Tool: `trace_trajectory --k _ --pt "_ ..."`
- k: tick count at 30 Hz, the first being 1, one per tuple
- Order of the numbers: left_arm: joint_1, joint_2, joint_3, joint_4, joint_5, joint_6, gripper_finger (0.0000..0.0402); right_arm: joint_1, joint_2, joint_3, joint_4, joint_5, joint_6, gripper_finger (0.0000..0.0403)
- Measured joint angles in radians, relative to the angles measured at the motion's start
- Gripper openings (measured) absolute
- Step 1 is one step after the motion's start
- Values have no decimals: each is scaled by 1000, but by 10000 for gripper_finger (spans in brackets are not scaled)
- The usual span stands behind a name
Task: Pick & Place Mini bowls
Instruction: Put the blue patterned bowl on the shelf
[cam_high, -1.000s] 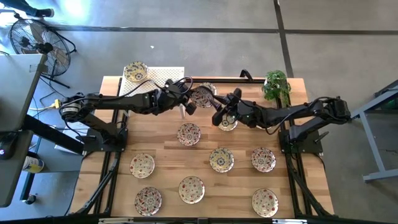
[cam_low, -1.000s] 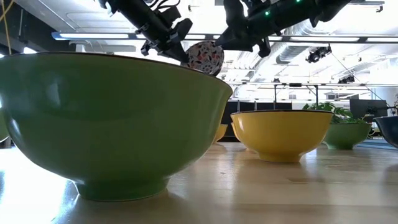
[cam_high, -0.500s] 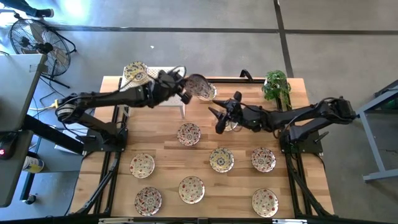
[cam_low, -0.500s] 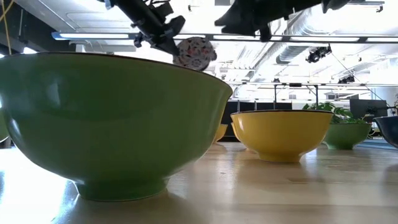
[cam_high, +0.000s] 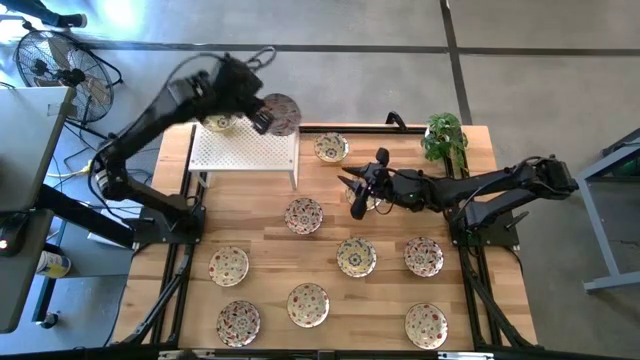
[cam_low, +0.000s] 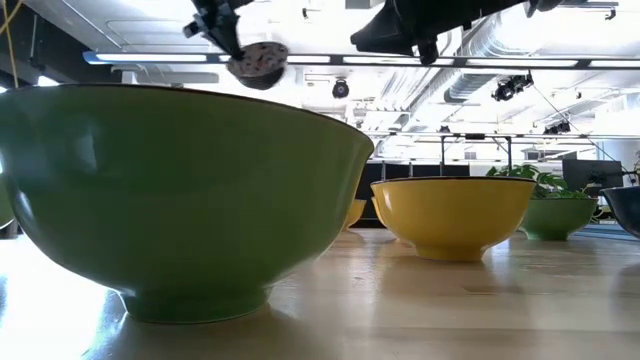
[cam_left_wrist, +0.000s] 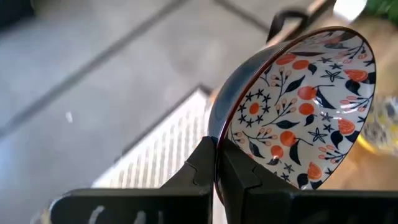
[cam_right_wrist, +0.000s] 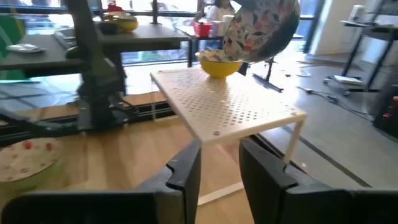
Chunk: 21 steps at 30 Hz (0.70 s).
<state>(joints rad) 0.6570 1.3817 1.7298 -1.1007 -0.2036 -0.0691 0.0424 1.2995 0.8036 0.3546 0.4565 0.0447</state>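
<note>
We have swung our left gripper (cam_high: 262, 113), clamped on a mini bowl's (cam_high: 281, 113) rim, up over the white rack (cam_high: 245, 150); placing comes next. Our right gripper (cam_high: 357, 190) waits, fingers apart.

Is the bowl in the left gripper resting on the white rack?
No, the left gripper holds the bowl in the air above the rack.

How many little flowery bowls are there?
11 bowls. One held up by the left gripper, one on the white rack, one beside it, one under the right gripper, seven across the table. Arms may hide more.
</note>
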Motion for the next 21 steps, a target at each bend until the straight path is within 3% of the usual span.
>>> trace_trajectory --k 3,10,21 --pt "79 29 64 -83 83 -7 0 0 0 0 -4 -22 -1 83" --pt "193 146 65 -144 352 10 0 0 0 0 -13 -39 -1 68" --pt "241 289 64 -140 373 46 0 -1 0 0 -17 -86 -1 62"
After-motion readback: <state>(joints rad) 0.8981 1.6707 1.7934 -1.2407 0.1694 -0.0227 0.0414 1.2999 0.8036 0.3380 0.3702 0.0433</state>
